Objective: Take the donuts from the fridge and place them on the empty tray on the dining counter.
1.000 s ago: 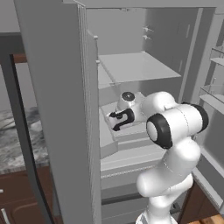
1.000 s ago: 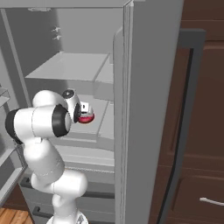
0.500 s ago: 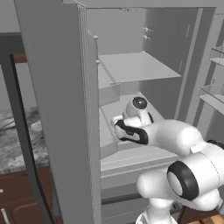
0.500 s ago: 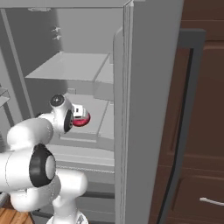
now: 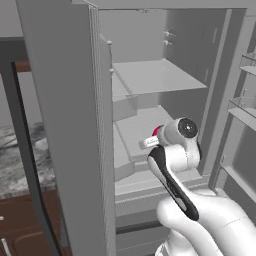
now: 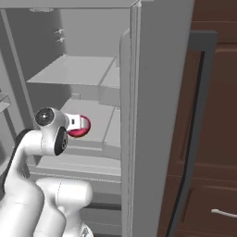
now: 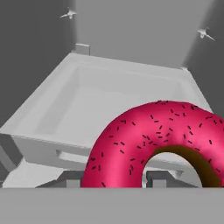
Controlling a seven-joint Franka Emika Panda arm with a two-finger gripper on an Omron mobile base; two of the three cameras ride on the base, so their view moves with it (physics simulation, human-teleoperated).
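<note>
Grey walls of the open fridge (image 5: 165,40) stand all around my work, its shelves bare and pale. At the far left of the left base view a strip of marbled counter (image 5: 15,160) shows beyond a dark upright frame, over brown cabinet fronts. Next comes the fridge's left door (image 5: 65,125), swung out toward me and seen edge-on. Past it, an upper shelf (image 5: 155,77) juts forward, and below that a lower shelf (image 5: 140,127) runs back into the cavity. My wrist reaches in over that lower shelf, and a sliver of the red-frosted donut (image 5: 157,131) peeks out just beside it. On the right of this view the other door's bins (image 5: 245,110) step down the edge.

From the right base view, the same donut (image 6: 79,127) sits at the end of my hand, above the lower shelf and forward of its back wall. Further right, the open right door (image 6: 157,115) rises, then a dark brown cabinet front (image 6: 213,139).

Through the hand view, the donut (image 7: 131,144) stands on edge right at my gripper (image 7: 111,179), red frosting flecked with dark sprinkles, tan dough at the lower right. My jaws are clamped on it, one either side of the ring. Behind it lies a shallow grey shelf tray (image 7: 109,92).
</note>
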